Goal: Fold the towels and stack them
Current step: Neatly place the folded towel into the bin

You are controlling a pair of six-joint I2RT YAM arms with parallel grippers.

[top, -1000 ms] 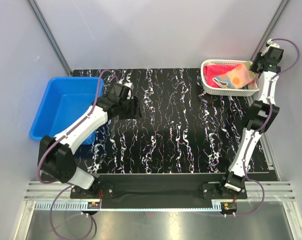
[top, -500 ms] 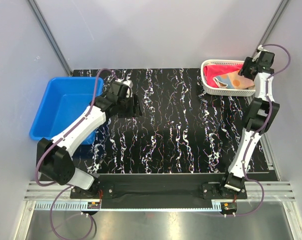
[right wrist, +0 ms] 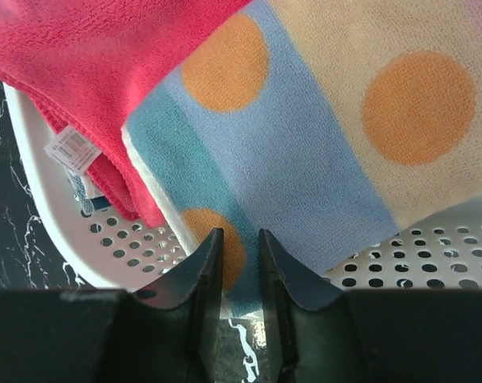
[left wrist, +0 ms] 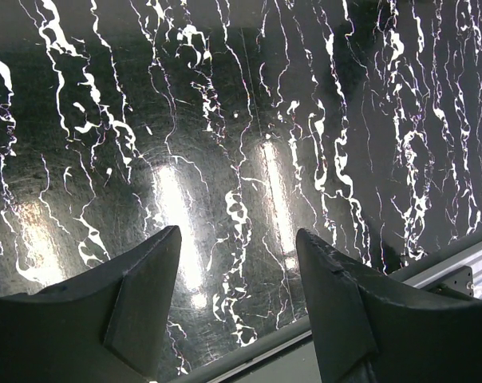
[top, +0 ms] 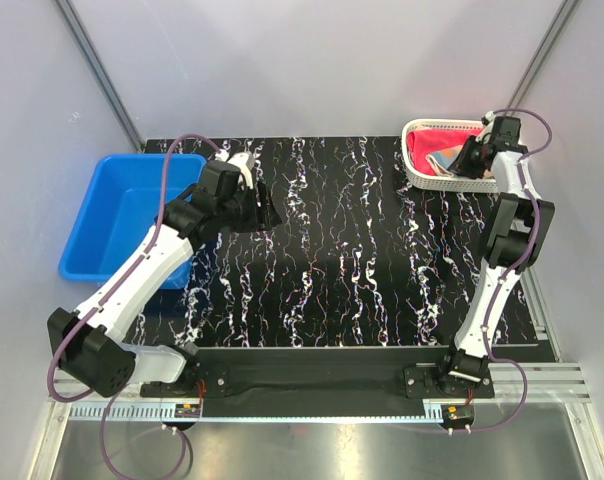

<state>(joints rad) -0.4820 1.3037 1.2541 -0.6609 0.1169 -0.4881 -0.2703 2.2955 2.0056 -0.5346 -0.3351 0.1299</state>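
Observation:
A white perforated basket point(top: 422, 177) at the back right holds the towels. A pink-red towel point(top: 419, 148) lies in its left part and also shows in the right wrist view point(right wrist: 89, 64). A teal, blue and beige towel with orange dots point(right wrist: 305, 144) lies across the basket point(right wrist: 432, 255); in the top view point(top: 444, 160) it is mostly under the arm. My right gripper point(top: 472, 160) is over the basket, its jaws point(right wrist: 241, 235) nearly together on that towel's edge. I see no separate orange-peach towel. My left gripper point(top: 267, 212) hovers open and empty over the table point(left wrist: 237, 235).
A blue plastic bin point(top: 132, 215) stands at the left edge of the black marbled table point(top: 362, 260), beside my left arm. Grey enclosure walls close in the back and sides. The table's near edge rail shows in the left wrist view point(left wrist: 456, 275).
My right gripper has moved left from beyond the basket's right rim to over the basket, covering most of the patterned towel. My left arm has shifted slightly and its elbow has swung out.

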